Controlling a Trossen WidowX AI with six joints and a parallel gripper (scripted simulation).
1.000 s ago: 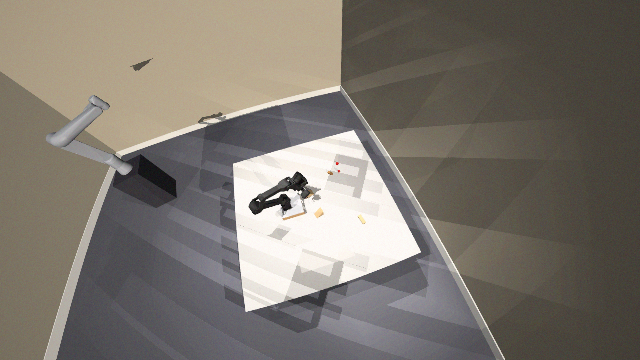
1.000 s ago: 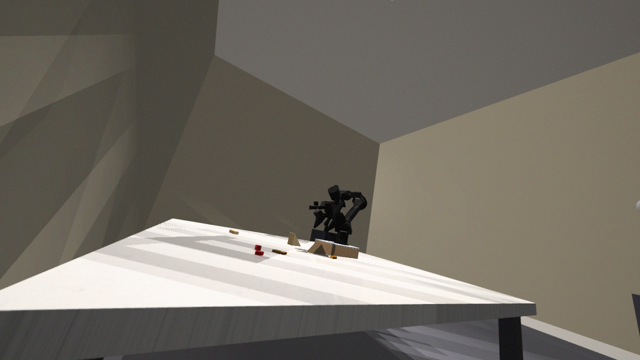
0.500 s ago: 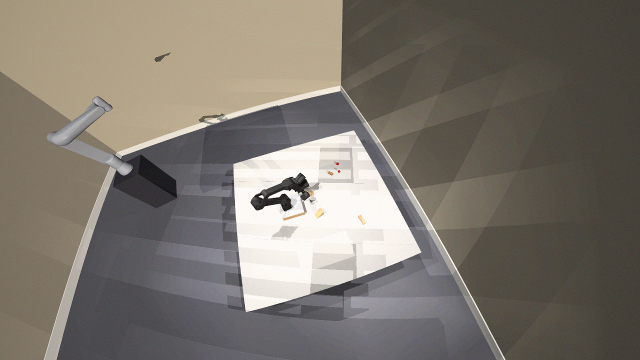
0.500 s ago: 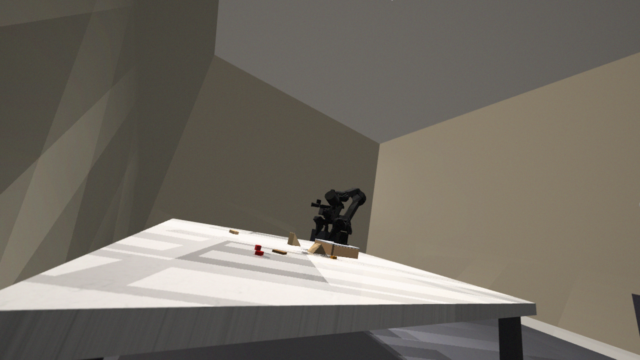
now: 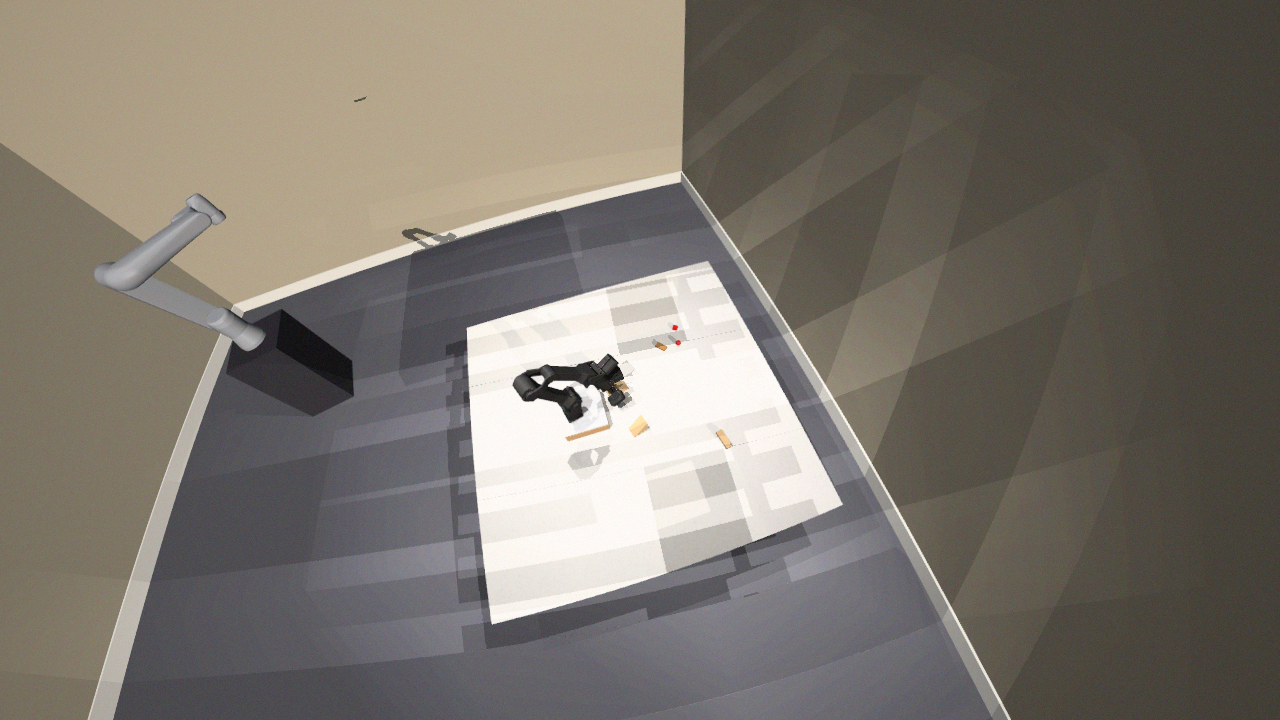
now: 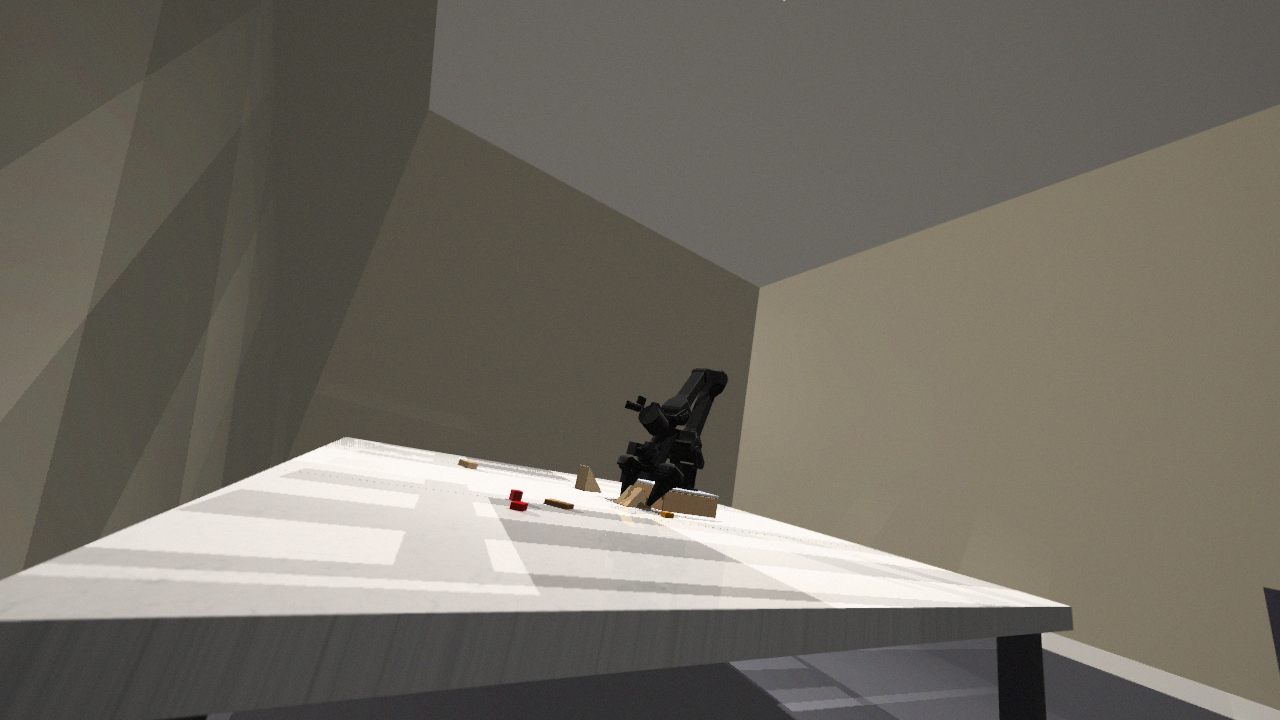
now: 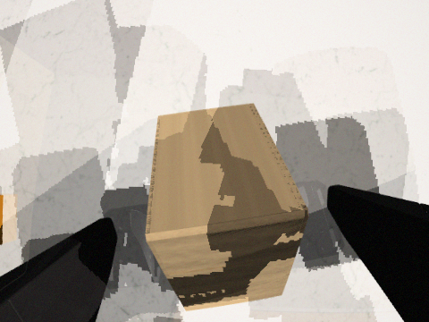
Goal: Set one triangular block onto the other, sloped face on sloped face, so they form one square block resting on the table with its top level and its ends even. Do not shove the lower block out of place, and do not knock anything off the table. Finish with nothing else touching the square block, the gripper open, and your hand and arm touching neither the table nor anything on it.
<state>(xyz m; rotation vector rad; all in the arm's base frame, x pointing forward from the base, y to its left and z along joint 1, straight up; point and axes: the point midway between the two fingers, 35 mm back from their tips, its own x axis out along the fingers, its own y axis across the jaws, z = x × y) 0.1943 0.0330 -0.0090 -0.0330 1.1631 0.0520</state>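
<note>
While the gripper (image 5: 622, 383) (image 6: 638, 497) (image 7: 223, 213) straddles its block: it is released, fingers spread wide on either side, and nothing is in its grasp.
Near triangular block (image 5: 621, 386) (image 6: 633, 494) (image 7: 223, 179): here it is between the fingers, down on the table (image 5: 572, 573) (image 6: 447, 573) (image 7: 357, 22), its ridge running across from one finger towards the other.
Other triangular block (image 5: 638, 426) (image 6: 586, 479): it stands apart from its partner, so no square block is formed.
Step in hand: this looks like lining up for a grasp, with the stacking still ahead.
Next move: the fingers would need to settle evenly about the near block, close on its ends, lift, then turn it so slope meets slope. A crooked closing could twist it; a low approach could shove the lower block.
Wood-sided piece with the pale top (image 5: 588, 433) (image 6: 684, 501): it sits beside the arm; from these angles it might be a shallow box or a solid slab, and no contents can be made out.
Red pieces (image 5: 674, 327) (image 6: 515, 494): they lie loose on the table, in no container; nor do the triangular blocks.
</note>
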